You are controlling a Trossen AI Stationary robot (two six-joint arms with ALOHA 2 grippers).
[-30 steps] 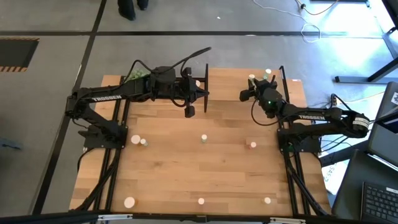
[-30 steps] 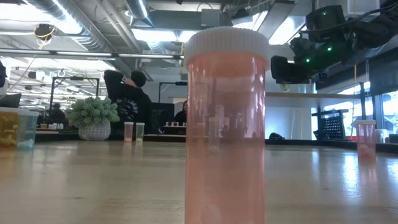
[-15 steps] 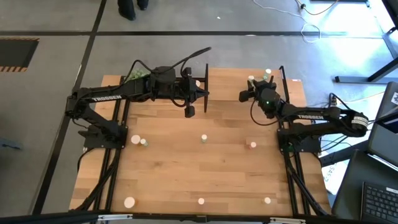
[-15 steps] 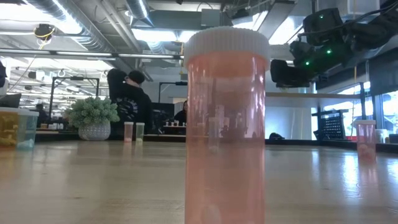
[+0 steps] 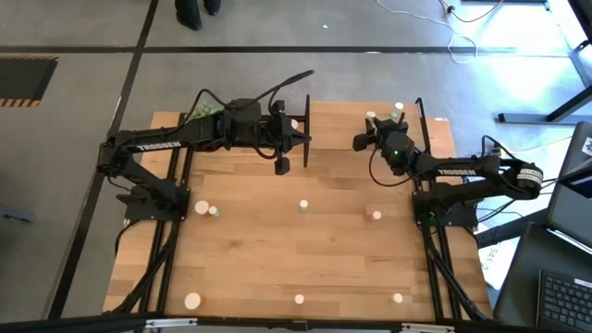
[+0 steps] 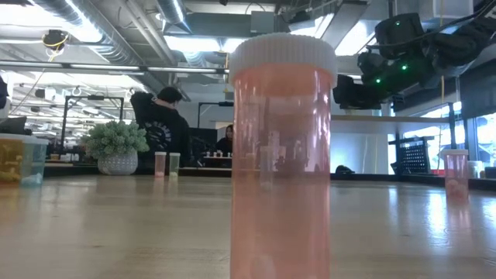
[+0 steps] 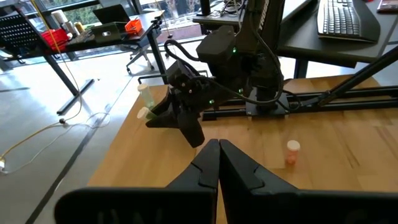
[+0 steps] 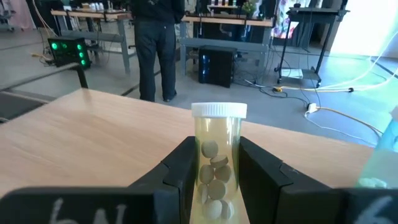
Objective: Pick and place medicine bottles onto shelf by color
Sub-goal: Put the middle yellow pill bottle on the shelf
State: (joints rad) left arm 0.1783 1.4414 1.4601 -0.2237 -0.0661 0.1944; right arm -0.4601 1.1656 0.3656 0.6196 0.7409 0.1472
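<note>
While a yellowish bottle (image 8: 218,163) was pinched by the right pincer (image 5: 357,141) at two o'clock, shelf (image 5: 435,129) placement was judged next; left pincer (image 5: 281,165) pressed together.

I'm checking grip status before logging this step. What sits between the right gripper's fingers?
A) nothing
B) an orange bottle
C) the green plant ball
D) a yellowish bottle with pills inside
D: in the right wrist view the right gripper clamps a yellowish bottle with round pills inside and a white cap.
</note>
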